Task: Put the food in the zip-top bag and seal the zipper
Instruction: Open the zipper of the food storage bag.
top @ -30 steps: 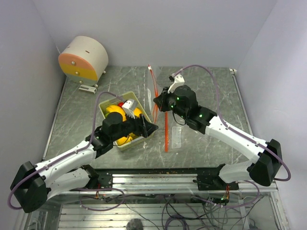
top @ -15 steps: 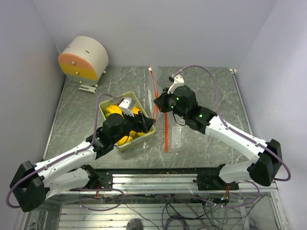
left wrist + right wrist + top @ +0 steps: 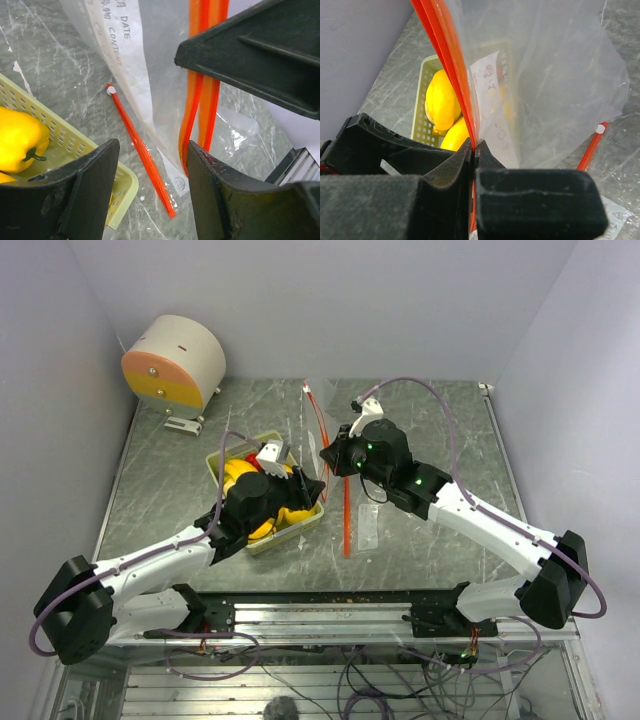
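The clear zip-top bag (image 3: 312, 430) hangs upright from my right gripper (image 3: 328, 452), which is shut on its red-orange zipper (image 3: 445, 50). In the right wrist view the fingers (image 3: 445, 165) pinch the strip. My left gripper (image 3: 305, 483) is open and empty beside the bag. In its wrist view (image 3: 152, 150) the doubled zipper strip (image 3: 200, 100) hangs just against the right finger (image 3: 225, 200). Another red-orange strip (image 3: 140, 150) lies on the table between the fingers. The yellow food (image 3: 240, 475) lies in the pale green tray (image 3: 255, 443); a yellow piece (image 3: 20, 140) shows at the left. The small red piece shows behind my left gripper.
A round cream and orange drum (image 3: 175, 362) stands at the back left. The long red-orange strip (image 3: 347, 515) lies on the marble table right of the tray. The tray's corner (image 3: 120, 180) is close under my left finger. Walls close in on three sides.
My left gripper has moved away from me along the tray's right edge, closer to the hanging bag. The bag's top has leaned slightly left. The right gripper stays shut on the zipper.
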Tool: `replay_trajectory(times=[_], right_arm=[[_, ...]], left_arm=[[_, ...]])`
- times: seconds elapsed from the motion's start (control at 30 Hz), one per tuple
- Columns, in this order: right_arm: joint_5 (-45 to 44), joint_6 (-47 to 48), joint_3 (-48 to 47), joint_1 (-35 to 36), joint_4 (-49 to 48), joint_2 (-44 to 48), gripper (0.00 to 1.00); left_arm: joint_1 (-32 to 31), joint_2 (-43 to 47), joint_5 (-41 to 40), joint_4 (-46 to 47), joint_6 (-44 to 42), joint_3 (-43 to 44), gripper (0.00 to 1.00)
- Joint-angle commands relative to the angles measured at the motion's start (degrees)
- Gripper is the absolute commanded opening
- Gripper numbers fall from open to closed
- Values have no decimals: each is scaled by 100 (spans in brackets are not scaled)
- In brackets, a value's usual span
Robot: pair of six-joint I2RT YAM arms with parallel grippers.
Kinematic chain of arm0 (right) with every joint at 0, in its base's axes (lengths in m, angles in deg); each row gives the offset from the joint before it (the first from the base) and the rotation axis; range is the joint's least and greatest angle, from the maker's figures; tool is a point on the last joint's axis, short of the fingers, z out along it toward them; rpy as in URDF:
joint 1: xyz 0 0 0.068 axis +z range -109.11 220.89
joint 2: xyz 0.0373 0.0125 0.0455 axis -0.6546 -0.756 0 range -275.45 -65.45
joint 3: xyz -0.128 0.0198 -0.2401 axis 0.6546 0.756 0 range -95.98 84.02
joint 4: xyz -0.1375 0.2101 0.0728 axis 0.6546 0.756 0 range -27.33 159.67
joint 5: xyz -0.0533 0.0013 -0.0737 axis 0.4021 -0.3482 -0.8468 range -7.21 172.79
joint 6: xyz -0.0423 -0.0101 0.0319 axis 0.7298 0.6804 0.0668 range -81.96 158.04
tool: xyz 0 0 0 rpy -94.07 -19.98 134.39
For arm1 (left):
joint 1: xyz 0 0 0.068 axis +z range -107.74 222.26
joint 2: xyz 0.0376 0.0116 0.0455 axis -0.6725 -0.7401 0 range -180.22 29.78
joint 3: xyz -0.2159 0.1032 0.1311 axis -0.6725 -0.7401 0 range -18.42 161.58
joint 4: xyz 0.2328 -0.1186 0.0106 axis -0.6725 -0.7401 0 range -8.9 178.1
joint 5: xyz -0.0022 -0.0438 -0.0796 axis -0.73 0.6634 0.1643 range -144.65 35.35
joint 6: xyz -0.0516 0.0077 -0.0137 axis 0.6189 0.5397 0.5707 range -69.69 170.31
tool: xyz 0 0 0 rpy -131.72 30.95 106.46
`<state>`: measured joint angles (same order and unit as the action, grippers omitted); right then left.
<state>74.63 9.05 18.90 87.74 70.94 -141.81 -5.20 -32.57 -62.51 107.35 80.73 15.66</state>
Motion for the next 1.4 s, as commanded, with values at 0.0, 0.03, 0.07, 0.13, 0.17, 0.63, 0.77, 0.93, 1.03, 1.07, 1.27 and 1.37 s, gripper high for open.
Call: replay_trajectory(times=[0.0, 0.03, 0.07, 0.13, 0.17, 0.63, 0.77, 0.93, 1.03, 1.07, 1.27, 1.37], right_arm=[[52, -58, -45, 8, 63, 183, 0], [47, -62, -40, 15, 83, 193, 0], [46, -67, -31, 14, 99, 206, 0], [60, -88, -7, 13, 132, 230, 0], [63, -112, -4, 12, 146, 240, 0], [167, -243, 79, 11, 148, 257, 0], [146, -277, 97, 13, 157, 262, 0], [156, -335, 101, 7, 172, 253, 0], [-130, -301, 71, 11, 351, 274, 1], [-212, -269, 62, 9, 426, 283, 5], [-517, -55, 173, 10, 542, 387, 21], [-594, 4, 175, 11, 569, 345, 25]], left_arm=[[-43, -119, -335, 460, -129, 194, 64], [-44, -142, -401, 476, -150, 208, 61], [-44, -171, -491, 479, -176, 216, 59], [-42, -223, -655, 511, -215, 237, 56], [-44, -259, -716, 523, -226, 253, 55], [-97, -835, -838, 991, -253, 555, 69], [-118, -874, -812, 1048, -298, 544, 50], [-123, -865, -821, 1012, -294, 555, 8], [-123, -726, -956, 818, -340, 549, 7], [-117, -654, -1060, 734, -349, 539, 7], [-122, -180, -1559, 176, -343, 481, 7], [-123, -3, -1529, 80, -290, 447, 7]])
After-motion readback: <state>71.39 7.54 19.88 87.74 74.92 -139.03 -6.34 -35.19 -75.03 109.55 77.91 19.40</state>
